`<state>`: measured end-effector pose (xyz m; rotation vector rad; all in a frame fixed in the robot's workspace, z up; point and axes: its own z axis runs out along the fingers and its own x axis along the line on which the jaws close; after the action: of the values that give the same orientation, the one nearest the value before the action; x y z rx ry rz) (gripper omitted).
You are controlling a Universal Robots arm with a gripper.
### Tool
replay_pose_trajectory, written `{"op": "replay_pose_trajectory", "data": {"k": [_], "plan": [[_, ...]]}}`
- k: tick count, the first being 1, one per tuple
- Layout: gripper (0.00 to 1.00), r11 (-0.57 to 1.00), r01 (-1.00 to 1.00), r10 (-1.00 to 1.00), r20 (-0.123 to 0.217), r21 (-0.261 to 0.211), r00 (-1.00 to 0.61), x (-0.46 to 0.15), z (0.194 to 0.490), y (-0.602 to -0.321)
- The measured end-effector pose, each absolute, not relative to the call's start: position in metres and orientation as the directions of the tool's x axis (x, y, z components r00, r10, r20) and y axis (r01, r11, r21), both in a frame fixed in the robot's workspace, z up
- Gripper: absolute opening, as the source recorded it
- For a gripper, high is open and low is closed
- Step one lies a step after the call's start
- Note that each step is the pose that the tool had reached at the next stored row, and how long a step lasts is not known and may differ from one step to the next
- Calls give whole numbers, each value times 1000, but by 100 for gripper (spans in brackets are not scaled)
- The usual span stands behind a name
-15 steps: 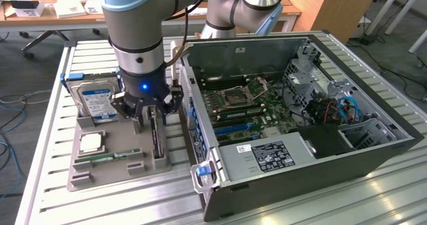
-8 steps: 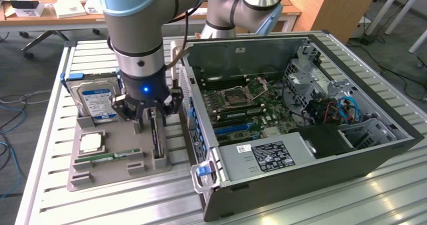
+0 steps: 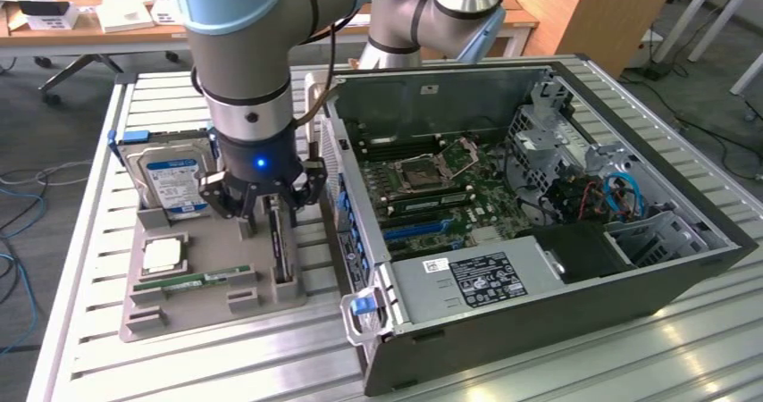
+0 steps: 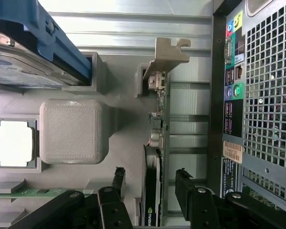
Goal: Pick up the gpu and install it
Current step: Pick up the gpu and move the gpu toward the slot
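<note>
Pincer [image 4: 150,174] spread, straddling upright gpu [image 4: 157,133]

You are looking at an arm [image 3: 245,54] that is showing smooth silver-grey tube sections, with pale blue caps [image 3: 227,0] covering its joints. A thin black cable [image 3: 334,31] is running down beside it. Its wrist is wearing a black collar where a small blue light [image 3: 259,163] is glowing. The gripper [image 3: 268,223] is showing black jointed linkages, and its matte black fingers [image 4: 185,188] are carrying round screw heads [image 4: 198,191].
</note>
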<state>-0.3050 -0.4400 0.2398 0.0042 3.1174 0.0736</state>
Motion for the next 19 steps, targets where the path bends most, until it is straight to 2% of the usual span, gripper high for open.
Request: {"op": "replay_pose_trajectory", "data": {"k": [19], "plan": [[55,999,0,1,-23,47,-1000,-305,233,-442]]}}
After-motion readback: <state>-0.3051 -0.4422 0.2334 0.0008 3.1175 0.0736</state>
